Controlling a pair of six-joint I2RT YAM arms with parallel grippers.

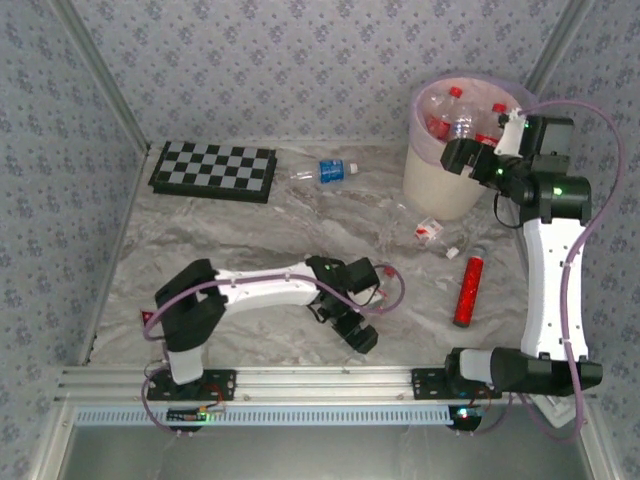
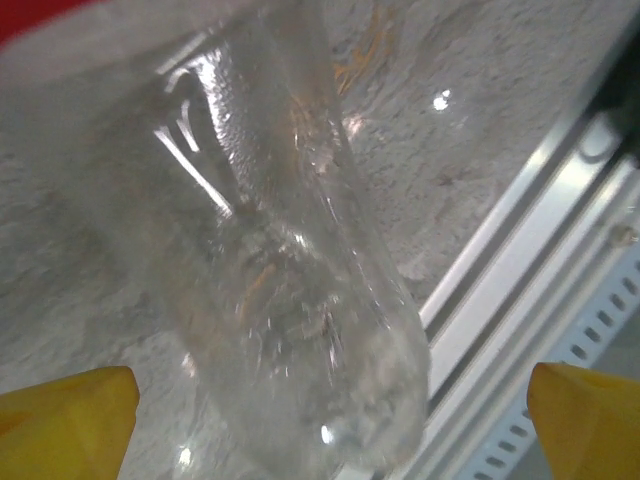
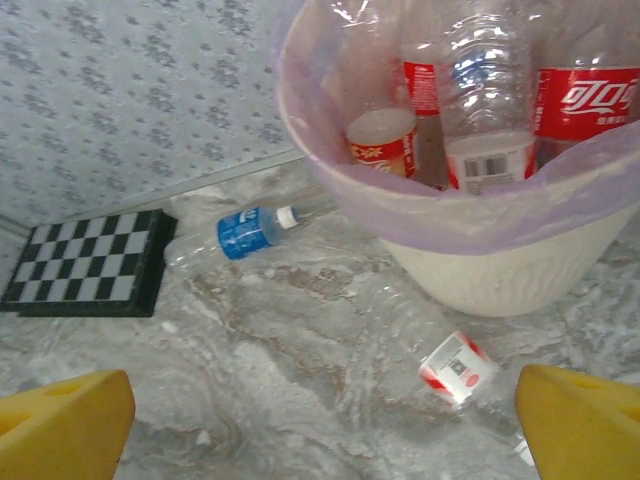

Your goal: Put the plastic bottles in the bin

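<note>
The cream bin (image 1: 440,185) with a pink liner stands at the back right and holds several red-labelled plastic bottles (image 1: 452,112). My right gripper (image 1: 458,157) hovers open at its near rim, nothing between its yellow fingertips (image 3: 62,425). Its wrist view shows the bin (image 3: 500,275), the bottles inside (image 3: 480,110), a blue-labelled bottle (image 3: 245,232) and a red-labelled bottle (image 3: 455,365) lying on the table. My left gripper (image 1: 355,333) is low near the front rail, open. A clear bottle (image 2: 300,300) lies between its wide-spread fingertips (image 2: 60,420), touching neither.
A black-and-white checkerboard (image 1: 213,170) lies at the back left. A solid red tube (image 1: 468,290) rests right of centre. The blue-labelled bottle (image 1: 325,172) and the red-labelled bottle (image 1: 430,232) lie on the marble table. The metal front rail (image 2: 540,290) runs close to the left gripper.
</note>
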